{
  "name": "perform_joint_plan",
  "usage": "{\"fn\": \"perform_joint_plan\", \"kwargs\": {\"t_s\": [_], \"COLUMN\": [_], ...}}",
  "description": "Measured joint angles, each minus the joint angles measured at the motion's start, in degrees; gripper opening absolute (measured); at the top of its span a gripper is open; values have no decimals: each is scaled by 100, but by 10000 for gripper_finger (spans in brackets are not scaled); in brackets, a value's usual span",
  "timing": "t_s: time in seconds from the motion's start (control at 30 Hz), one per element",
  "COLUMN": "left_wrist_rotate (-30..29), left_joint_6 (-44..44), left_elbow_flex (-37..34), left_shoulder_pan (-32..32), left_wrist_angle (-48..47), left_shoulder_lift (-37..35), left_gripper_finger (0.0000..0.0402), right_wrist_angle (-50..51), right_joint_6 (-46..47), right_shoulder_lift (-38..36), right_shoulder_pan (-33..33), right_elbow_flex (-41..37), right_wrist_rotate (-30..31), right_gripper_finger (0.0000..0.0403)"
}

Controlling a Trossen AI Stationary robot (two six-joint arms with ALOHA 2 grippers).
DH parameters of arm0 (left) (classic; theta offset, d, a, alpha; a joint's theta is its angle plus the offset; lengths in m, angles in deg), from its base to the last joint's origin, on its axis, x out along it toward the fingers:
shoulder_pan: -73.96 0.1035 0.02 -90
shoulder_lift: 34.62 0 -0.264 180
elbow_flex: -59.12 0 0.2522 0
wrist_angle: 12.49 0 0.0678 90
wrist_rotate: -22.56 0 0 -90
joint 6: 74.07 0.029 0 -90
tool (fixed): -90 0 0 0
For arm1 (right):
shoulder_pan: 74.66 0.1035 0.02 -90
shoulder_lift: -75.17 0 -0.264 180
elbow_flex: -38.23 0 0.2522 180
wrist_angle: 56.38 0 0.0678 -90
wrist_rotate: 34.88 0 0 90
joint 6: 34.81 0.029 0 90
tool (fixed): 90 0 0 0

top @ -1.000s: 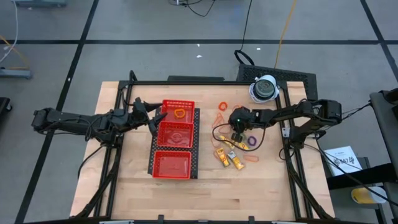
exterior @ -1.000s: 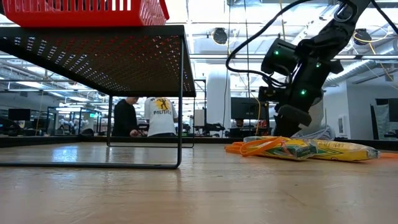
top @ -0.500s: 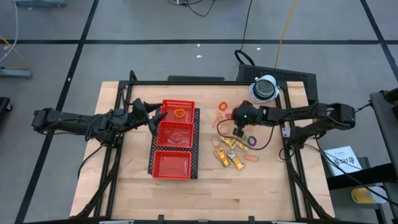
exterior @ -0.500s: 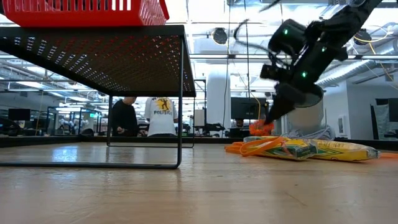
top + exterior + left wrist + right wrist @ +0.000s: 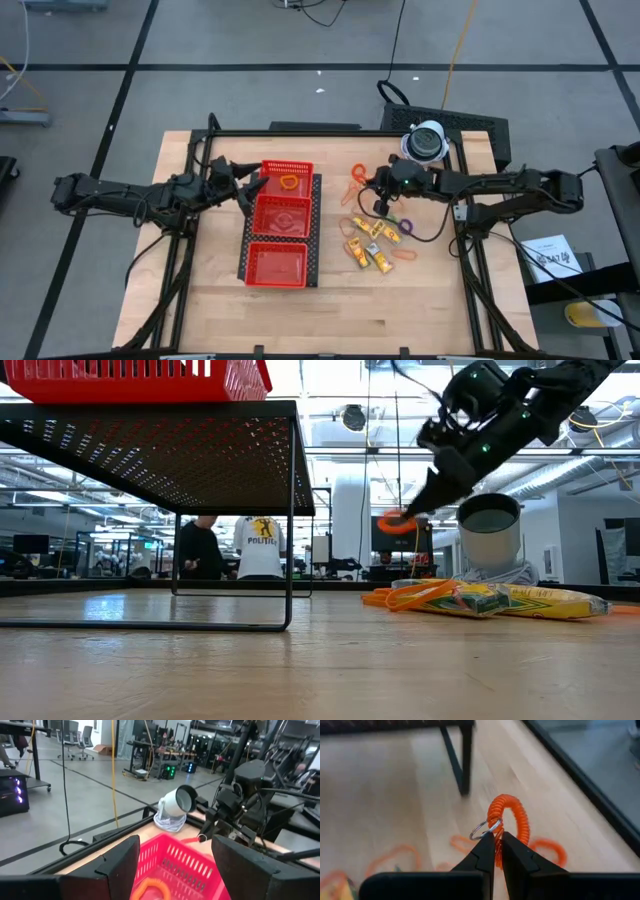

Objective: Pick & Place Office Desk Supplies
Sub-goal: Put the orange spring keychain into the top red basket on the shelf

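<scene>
My right gripper (image 5: 495, 840) is shut on an orange coil loop (image 5: 512, 817) with a small metal ring (image 5: 481, 830), up in the air right of the red mesh tray (image 5: 300, 262). In the low view the loop (image 5: 395, 522) hangs well above the table. Below lie yellow sticks (image 5: 370, 247), orange rubber bands (image 5: 403, 256) and a purple ring (image 5: 405, 225) on the wood. An orange ring (image 5: 288, 183) lies in the tray's far compartment. My left gripper (image 5: 252, 183) stands open at the tray's far left, holding nothing. My right gripper pinches the orange coil loop between its two fingertips (image 5: 487, 851), at the spot where the metal ring joins the coil (image 5: 495, 831). The fingers slant downward, coming from the table's right side. The loop stands out beyond the tips, lifted clear of the table.
A white-grey dome-like object (image 5: 425, 141) stands at the table's far right corner, close behind my right arm. The tray rests on a black perforated stand (image 5: 200, 455). Bare wood lies toward the near edge (image 5: 400, 310). People stand in the room beyond (image 5: 240, 548).
My right gripper has risen from the pile of supplies and tipped from pointing steeply down toward level, staying shut. The orange coil loop has come up with it and now hangs clear of the table. The other supplies have stayed where they were.
</scene>
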Motion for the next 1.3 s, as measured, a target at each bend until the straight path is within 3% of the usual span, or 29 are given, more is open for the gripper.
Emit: {"fn": "perform_joint_plan", "kwargs": {"t_s": [0.3,0.57,1.0,1.13,1.3], "left_wrist_rotate": [109,893,2227,2277,2258], "left_joint_6": [24,599,1860,2450,2566], "left_elbow_flex": [9,285,1998,2332,2503], "left_shoulder_pan": [0,-2,-7,-23,-22], "left_wrist_angle": [1067,2025,1903,1869,1896], "left_shoulder_lift": [531,1659,3751,4330,4726], "left_gripper_finger": [255,255,255,255,255], "right_wrist_angle": [-1421,-2329,-3062,-3092,-3094], "right_joint_6": [3,32,-7,-8,21], "right_shoulder_lift": [0,0,-3,-2,-3], "right_shoulder_pan": [6,283,706,717,713], "right_elbow_flex": [2,4,9,9,9], "right_wrist_rotate": [-1266,-2126,-2431,-2436,-2436], "right_gripper_finger": [13,13,13,13,13]}}
